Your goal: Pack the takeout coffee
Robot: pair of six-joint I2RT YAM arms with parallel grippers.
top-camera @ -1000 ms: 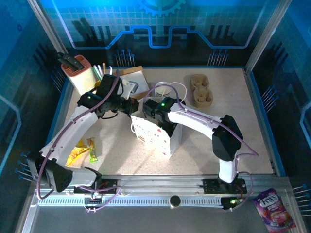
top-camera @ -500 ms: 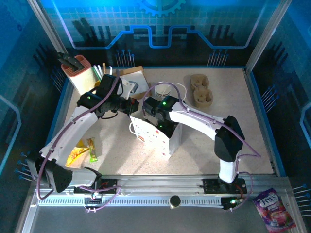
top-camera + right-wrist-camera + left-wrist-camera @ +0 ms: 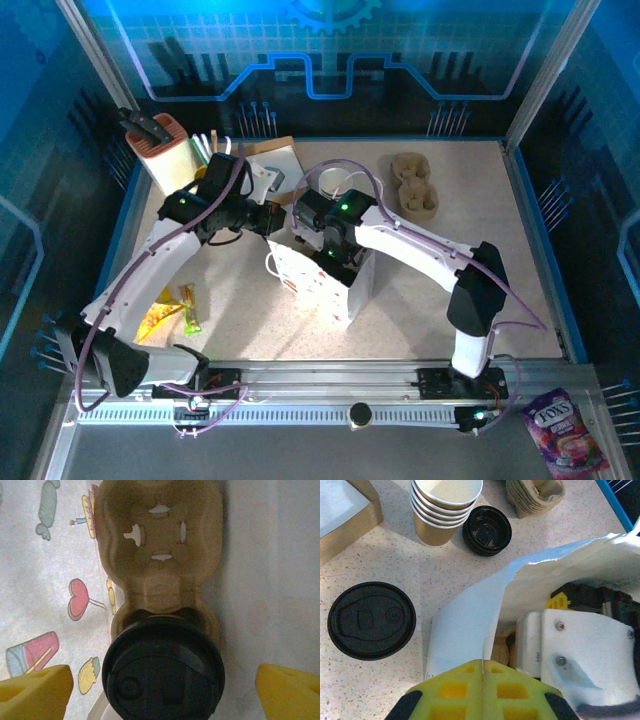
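The left gripper (image 3: 482,692) pinches the rim of the bag (image 3: 465,630) with its fingers pressed together, I think to keep the mouth open and the bag steady. The right gripper (image 3: 162,695) is inside the bag, its fingers spread wide, and it holds nothing. Under it the lidded cup (image 3: 162,667) sits in one pocket of the carrier (image 3: 160,545) on the bag's floor. The other pocket is empty, so probably one more cup is to come.

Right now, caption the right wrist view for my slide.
Open right gripper above a lidded coffee cup seated in the pulp carrier inside the printed bag.
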